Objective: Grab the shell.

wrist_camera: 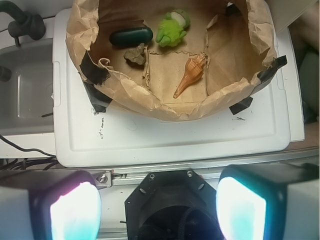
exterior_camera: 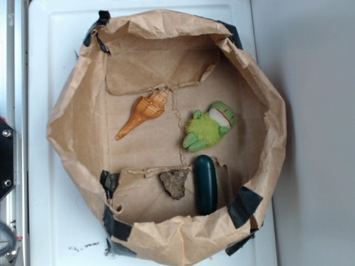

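The orange-tan spiral shell (exterior_camera: 143, 113) lies on the floor of a brown paper-lined bin (exterior_camera: 72, 105), upper left of its middle, ridged wide end up-right and pointed tip down-left. In the wrist view the shell (wrist_camera: 190, 74) lies inside the bin, tip toward me. My gripper (wrist_camera: 157, 207) is open and empty, its two glowing fingers (wrist_camera: 75, 212) spread wide at the bottom of the wrist view, well back from the bin and over the robot's base. The gripper does not show in the exterior view.
A green plush frog (exterior_camera: 209, 127), a dark green oblong object (exterior_camera: 205, 184) and a rough brown-grey rock (exterior_camera: 175, 183) also lie in the bin. The bin stands on a white tray (wrist_camera: 165, 137). A metal rail (exterior_camera: 12, 83) runs along the left.
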{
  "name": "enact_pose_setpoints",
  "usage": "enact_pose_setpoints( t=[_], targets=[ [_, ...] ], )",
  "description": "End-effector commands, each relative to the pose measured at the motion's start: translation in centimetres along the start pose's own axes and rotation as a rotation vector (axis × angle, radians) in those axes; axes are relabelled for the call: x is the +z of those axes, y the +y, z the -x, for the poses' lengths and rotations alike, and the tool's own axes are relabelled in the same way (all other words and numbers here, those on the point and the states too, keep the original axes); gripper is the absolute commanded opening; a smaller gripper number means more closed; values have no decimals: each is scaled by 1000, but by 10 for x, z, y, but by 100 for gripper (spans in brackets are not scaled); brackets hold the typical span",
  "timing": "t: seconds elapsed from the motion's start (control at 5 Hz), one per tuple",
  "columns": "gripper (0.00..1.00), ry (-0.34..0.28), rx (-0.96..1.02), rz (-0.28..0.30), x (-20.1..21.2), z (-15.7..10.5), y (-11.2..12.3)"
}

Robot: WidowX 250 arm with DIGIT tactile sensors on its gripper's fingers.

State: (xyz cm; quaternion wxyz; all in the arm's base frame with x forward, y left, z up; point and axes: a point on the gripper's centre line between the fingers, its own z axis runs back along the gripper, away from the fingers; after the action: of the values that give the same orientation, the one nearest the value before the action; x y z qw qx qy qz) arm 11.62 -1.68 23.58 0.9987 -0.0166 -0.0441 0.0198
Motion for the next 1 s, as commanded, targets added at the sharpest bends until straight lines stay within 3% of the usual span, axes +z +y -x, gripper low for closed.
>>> enact_pose_setpoints(
  t=[0.0, 0.2, 0.4, 0.6, 0.8],
  targets=[
    [100, 0, 0, 0, 0, 0, 0],
    [100, -16, -33, 42, -4, -48, -13],
    [100, 1, -53, 42, -21, -91, -10],
    [100, 32, -79, -53, -46, -130, 4],
    [100, 32, -79, -53, -46, -130, 4]
  ],
)
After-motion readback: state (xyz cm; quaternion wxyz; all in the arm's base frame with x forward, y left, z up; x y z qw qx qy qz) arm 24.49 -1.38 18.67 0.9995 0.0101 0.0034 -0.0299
